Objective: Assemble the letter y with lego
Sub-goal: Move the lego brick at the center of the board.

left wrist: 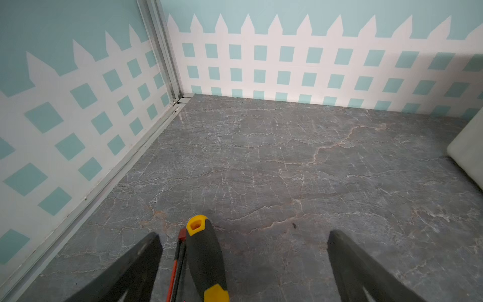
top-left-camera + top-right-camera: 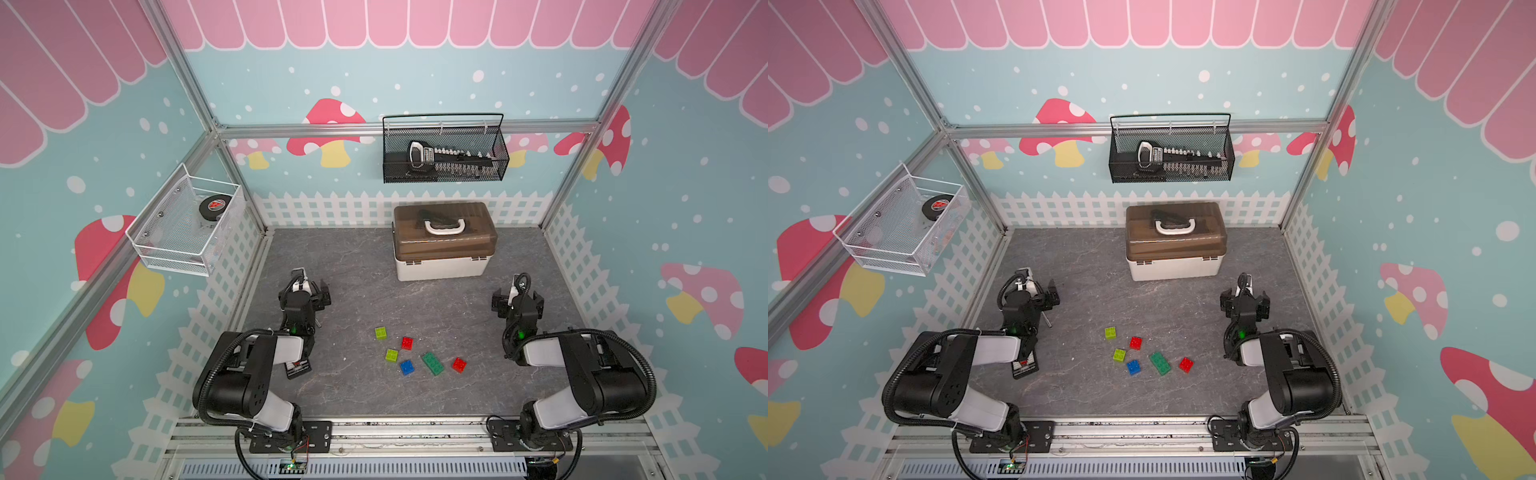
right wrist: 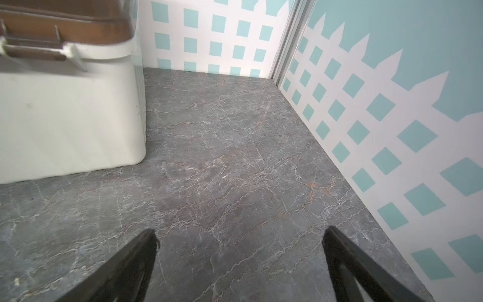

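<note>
Starting at the fingertips, both pairs of jaws stand spread wide and hold nothing. The left gripper (image 1: 243, 234) hangs over the grey table (image 1: 261, 157) with a yellow-handled screwdriver (image 1: 205, 258) lying on the surface between its fingers, close to one of them and not clamped. The right gripper (image 3: 240, 230) has only stone-patterned surface between its tips. Neither wrist view shows any lego. In both top views the six bricks lie loose behind the fingertips, in the gap between the two arms. Closest to the right jaws is a red brick (image 2: 459, 364), then the dark green bar (image 2: 433, 363), a second red brick, the blue square (image 2: 406, 368), a lime brick (image 2: 391, 354) and, nearest the left jaws, a second lime brick (image 2: 380, 333). None is stacked or pressed onto another. Well ahead of the jaws sits a closed toolbox (image 2: 444, 245). The task looks unstarted: every join of the Y is left to make, beginning with a first pick.
</note>
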You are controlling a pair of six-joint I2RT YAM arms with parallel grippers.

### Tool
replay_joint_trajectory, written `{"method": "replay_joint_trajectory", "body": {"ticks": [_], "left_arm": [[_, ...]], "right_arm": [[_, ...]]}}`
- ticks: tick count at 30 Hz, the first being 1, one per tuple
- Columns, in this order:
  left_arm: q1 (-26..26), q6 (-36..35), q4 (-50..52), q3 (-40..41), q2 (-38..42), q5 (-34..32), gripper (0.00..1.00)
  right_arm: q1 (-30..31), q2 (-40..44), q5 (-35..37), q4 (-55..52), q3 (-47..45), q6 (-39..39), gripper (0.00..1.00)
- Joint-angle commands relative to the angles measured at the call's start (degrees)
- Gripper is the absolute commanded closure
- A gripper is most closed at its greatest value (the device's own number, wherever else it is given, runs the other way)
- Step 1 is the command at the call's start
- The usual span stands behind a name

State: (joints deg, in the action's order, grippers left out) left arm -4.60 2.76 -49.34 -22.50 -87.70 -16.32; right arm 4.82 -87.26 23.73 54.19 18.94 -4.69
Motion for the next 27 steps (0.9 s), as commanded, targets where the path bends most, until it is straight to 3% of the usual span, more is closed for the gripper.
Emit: {"method": "replay_joint_trajectory", "body": {"ticks": [1, 7, 20, 24, 27], "left_arm": [[0.0, -0.7, -2.51, 0.53, -0.45, -0.5, 0.0], [1.25, -0.22, -0.56, -0.35, -0.26, 2.44, 0.0], [1.3, -0.36, -0.77, -0.22, 0.01, 2.33, 0.0], [1.28, 0.1, 15.58, -6.78, 4.97, 1.29, 0.0], [0.38, 0.3, 23.51, -11.25, 7.09, -3.13, 0.0]], "right_arm": [[-0.34, -0.28, 0.28, 1.44, 0.31, 1.03, 0.0], [-0.34, -0.32, 0.36, 1.48, 0.29, 1.03, 0.0], [-0.34, -0.09, 0.4, 1.62, 0.13, 0.95, 0.0], [-0.2, 4.88, 0.03, -2.74, 0.62, 1.81, 0.0], [-0.19, 11.85, -0.28, -14.2, 3.85, 1.29, 0.0]]}}
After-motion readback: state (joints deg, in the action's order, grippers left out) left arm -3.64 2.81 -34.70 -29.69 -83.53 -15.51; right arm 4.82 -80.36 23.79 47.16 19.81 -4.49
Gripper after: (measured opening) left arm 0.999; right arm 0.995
